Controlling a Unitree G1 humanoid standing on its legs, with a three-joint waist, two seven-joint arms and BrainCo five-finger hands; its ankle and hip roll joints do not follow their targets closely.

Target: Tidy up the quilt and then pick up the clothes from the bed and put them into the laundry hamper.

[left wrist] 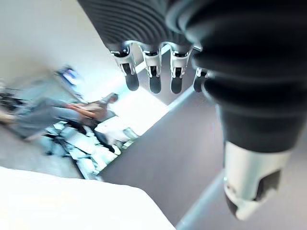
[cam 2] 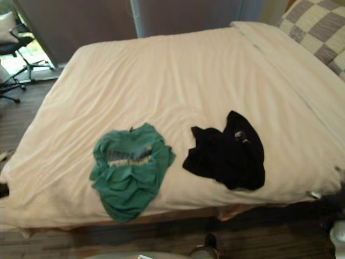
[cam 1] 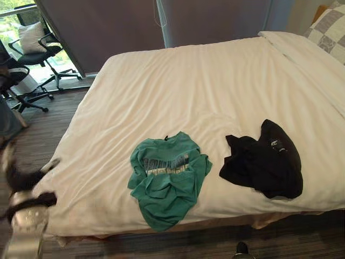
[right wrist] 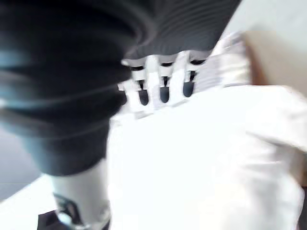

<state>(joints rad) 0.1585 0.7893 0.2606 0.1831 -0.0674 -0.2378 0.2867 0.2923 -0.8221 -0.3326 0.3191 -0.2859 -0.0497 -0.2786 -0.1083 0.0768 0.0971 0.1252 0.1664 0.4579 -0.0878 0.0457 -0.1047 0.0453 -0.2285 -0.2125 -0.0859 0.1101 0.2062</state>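
Left eye view shows the bed (cam 1: 215,81) under a cream quilt (cam 1: 178,97) that lies spread flat across it with shallow creases, reaching down over the near edge. Two pieces of clothing lie on the quilt near that edge: a crumpled green T-shirt (cam 1: 168,178) at about 6 o'clock, its lower end hanging just past the edge, and a bunched black garment (cam 1: 265,161) at about 4 o'clock, just beside the shirt but apart from it. A checked pillow (cam 1: 330,29) sits at 2 o'clock at the head of the bed, and an office chair (cam 1: 38,46) with a pale cushion stands on the dark wood floor (cam 1: 48,121) at 10 o'clock, in front of a bright window beside a grey curtain (cam 1: 108,27). The left robot hand (cam 1: 27,186) shows blurred at 8 o'clock, off the bed's near left corner and touching neither garment; its own wrist view shows the left robot hand (left wrist: 158,72) with fingers straight and spread wide, holding nothing. In the right wrist view, the right robot hand (right wrist: 163,84) hangs over white bedding with its fingers likewise extended and empty.
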